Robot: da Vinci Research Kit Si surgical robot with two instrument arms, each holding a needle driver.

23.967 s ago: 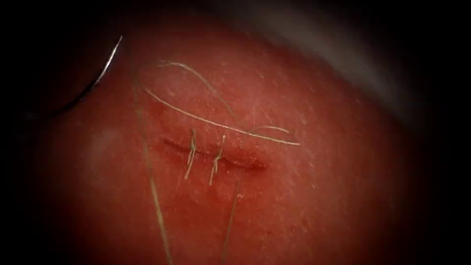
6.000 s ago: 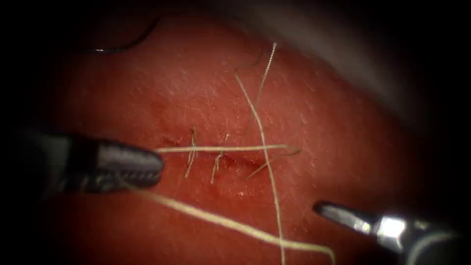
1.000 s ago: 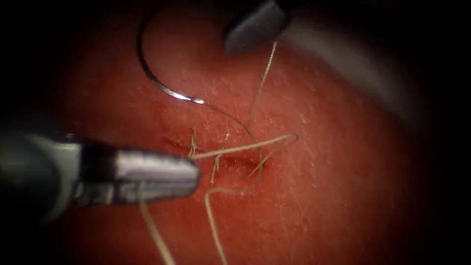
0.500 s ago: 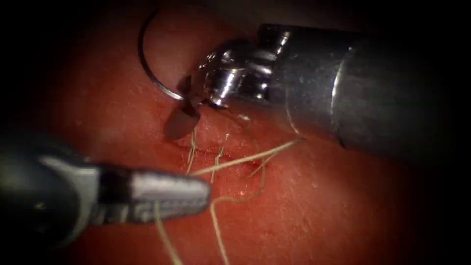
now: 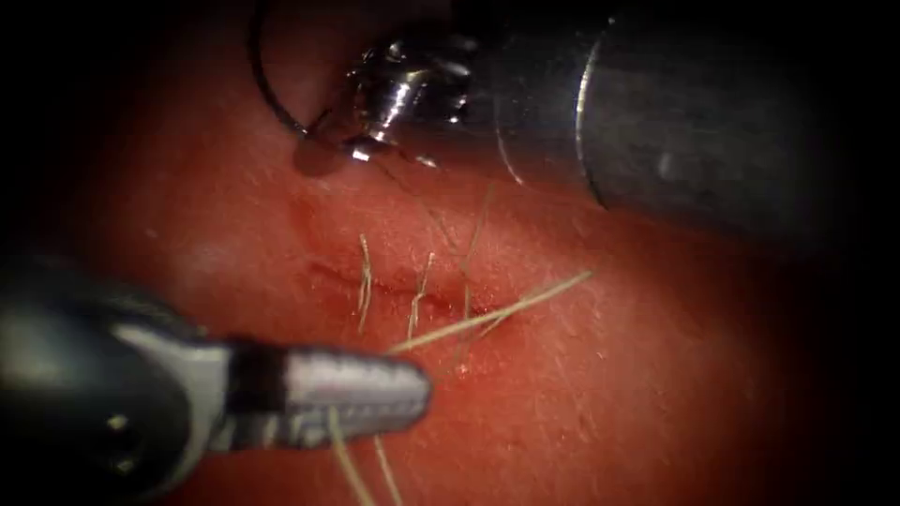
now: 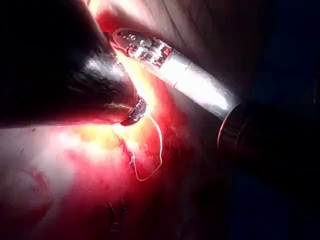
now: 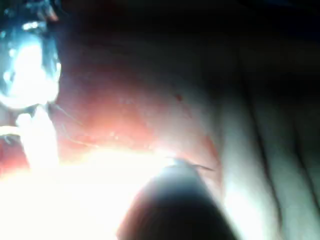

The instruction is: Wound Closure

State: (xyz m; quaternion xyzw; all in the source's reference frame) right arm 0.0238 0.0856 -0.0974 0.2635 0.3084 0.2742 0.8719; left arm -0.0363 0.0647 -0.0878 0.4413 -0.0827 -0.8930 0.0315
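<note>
The cut (image 5: pixel 328 275) runs across the tissue (image 5: pixel 637 375) with two stitches (image 5: pixel 364 290) over it. My left tool (image 5: pixel 412 392) comes in below the cut's left half, jaws shut on the pale thread (image 5: pixel 506 309), which stretches taut up to the right across the cut's right end. More thread hangs beneath the jaws. My right tool (image 5: pixel 319 150) reaches in above the cut, its jaws shut on the curved needle (image 5: pixel 261 82) near the thread end. The needle is lifted off the tissue. In the left wrist view a thread loop (image 6: pixel 155 150) lies beyond the left tool's tip (image 6: pixel 135 112).
The right tool's thick shaft (image 5: pixel 694 103) covers the tissue above and to the right of the cut. The left tool's wrist (image 5: pixel 112 412) fills the near left. Red fluid sits at the cut's right end (image 5: pixel 469 314).
The right tool came down onto the needle lying above the cut, closed on it and lifted it up and left. The left tool slid right with the thread, and the slack loop drew in.
</note>
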